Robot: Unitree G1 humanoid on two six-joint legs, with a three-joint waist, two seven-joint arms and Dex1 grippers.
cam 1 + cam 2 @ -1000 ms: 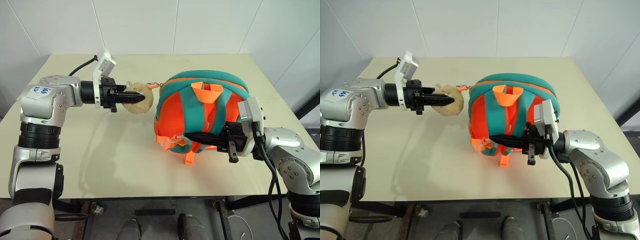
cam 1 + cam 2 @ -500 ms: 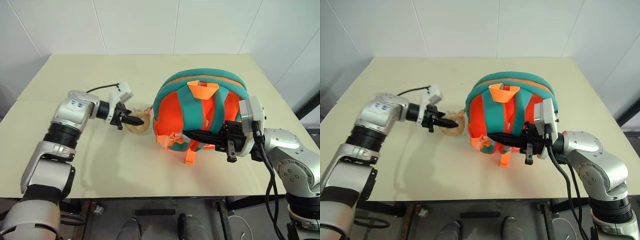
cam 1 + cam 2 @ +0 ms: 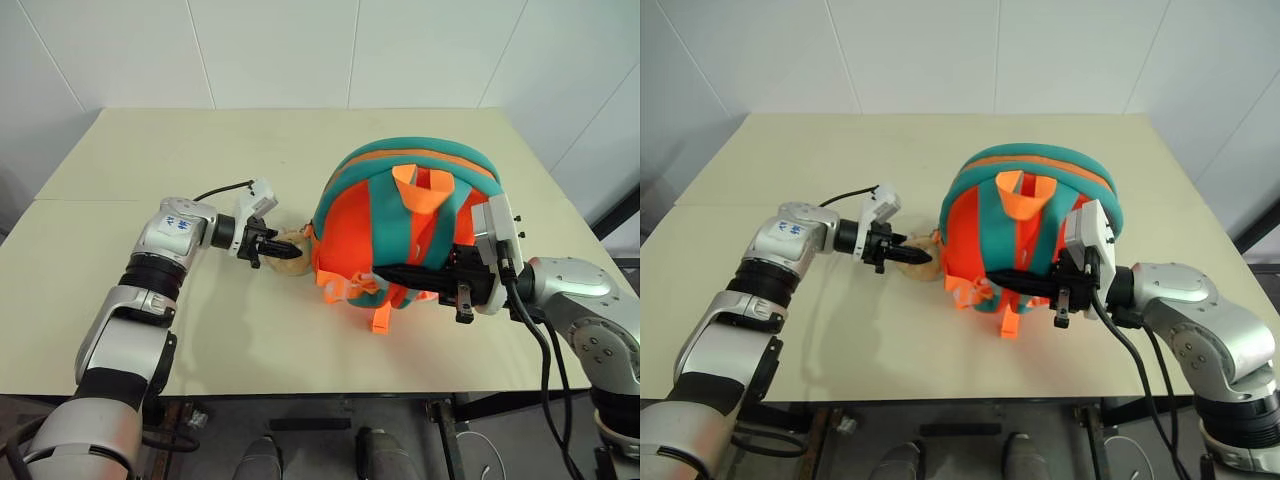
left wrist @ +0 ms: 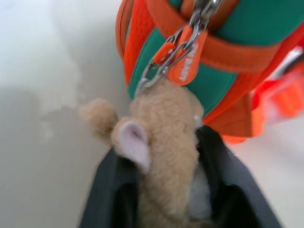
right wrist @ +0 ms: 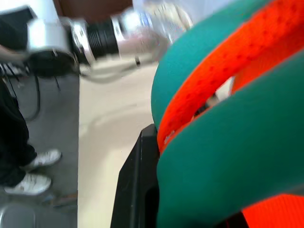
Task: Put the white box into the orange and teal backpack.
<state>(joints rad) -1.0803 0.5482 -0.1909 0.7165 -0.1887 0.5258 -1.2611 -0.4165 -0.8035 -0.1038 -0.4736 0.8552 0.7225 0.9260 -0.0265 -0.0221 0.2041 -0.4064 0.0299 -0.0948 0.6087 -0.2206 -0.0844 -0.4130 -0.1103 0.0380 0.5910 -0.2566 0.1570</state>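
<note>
Beige plush charm (image 4: 164, 156) sat gripped in my left jaws (image 3: 283, 251) beside the orange and teal backpack (image 3: 405, 225) on the bench (image 3: 200, 160); my right jaws (image 3: 400, 275) clamped a backpack strap (wrist view).

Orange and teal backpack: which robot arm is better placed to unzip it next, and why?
Left, probably. The left claw holds the beige plush toy clipped beside the orange zipper pull, while the right claw grips a teal shoulder strap, steadying the puffy orange and teal backpack.
</note>
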